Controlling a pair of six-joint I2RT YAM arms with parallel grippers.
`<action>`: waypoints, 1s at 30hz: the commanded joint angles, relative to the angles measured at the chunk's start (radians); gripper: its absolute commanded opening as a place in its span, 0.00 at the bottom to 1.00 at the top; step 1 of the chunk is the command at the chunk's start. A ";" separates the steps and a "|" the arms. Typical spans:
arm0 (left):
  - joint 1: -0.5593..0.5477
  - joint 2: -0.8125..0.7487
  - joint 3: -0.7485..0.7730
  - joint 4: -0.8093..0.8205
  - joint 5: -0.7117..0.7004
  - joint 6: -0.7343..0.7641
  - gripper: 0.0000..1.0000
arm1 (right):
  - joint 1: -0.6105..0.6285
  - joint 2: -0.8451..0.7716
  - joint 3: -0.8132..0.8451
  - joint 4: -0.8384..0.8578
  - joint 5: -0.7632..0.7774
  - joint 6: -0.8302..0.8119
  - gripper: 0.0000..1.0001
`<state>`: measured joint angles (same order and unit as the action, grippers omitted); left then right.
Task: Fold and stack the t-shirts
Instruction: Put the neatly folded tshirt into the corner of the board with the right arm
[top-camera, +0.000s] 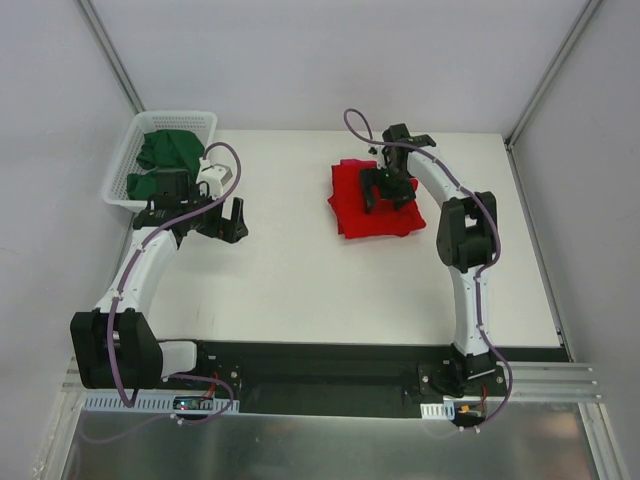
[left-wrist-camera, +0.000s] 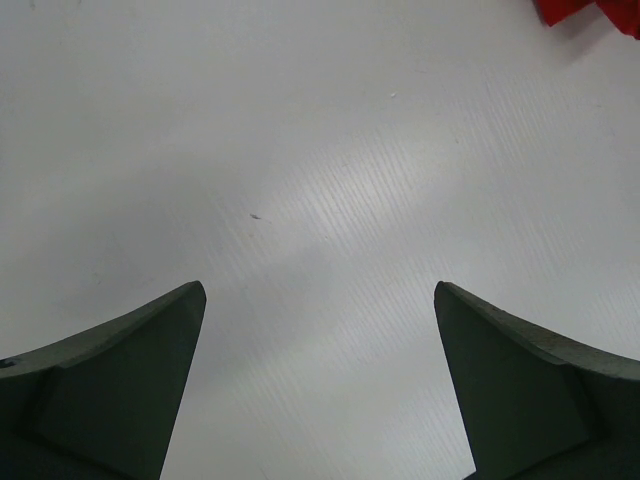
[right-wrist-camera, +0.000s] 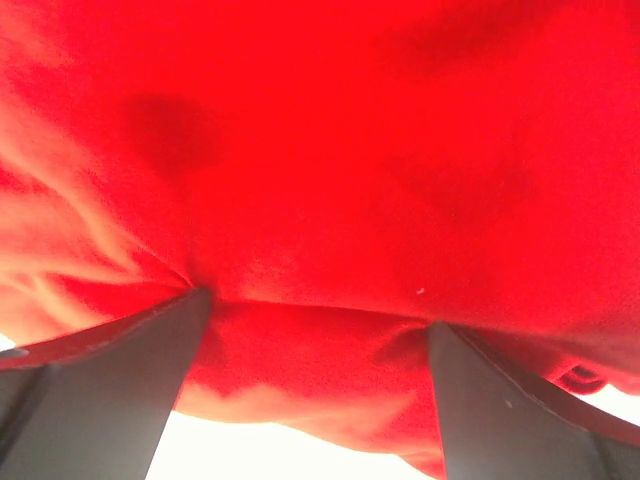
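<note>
Your right gripper (top-camera: 385, 192) is down on the red shirt (top-camera: 350, 215), fingers spread wide and both tips pressed into the cloth, with a fold bunched between them. Your left gripper (top-camera: 226, 222) hangs spread over the bare table (top-camera: 300, 280). The green shirts (top-camera: 170, 150) lie in the basket (top-camera: 122, 170) just behind it.

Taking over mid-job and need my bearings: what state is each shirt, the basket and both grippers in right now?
red t-shirt: folded, lying flat on the table.
green t-shirts: crumpled, unfolded, inside the basket.
basket: upright at the table's far left corner, holding the green shirts.
left gripper: open, empty, above table surface.
right gripper: open, fingertips against the red cloth.
</note>
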<state>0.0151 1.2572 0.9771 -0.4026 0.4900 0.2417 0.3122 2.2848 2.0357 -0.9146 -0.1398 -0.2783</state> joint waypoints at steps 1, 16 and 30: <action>0.009 -0.015 0.026 0.008 0.028 -0.005 0.99 | 0.019 -0.001 -0.009 -0.130 -0.216 0.123 0.94; 0.008 -0.068 -0.009 0.007 0.015 0.019 0.99 | 0.030 -0.229 -0.016 0.077 -0.478 0.540 0.98; 0.009 -0.058 -0.017 0.007 0.024 0.018 0.99 | 0.061 -0.350 -0.120 0.020 -0.132 -0.644 0.96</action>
<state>0.0151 1.2098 0.9749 -0.4026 0.4915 0.2474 0.3813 1.9564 2.1803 -0.9241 -0.4522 -0.3668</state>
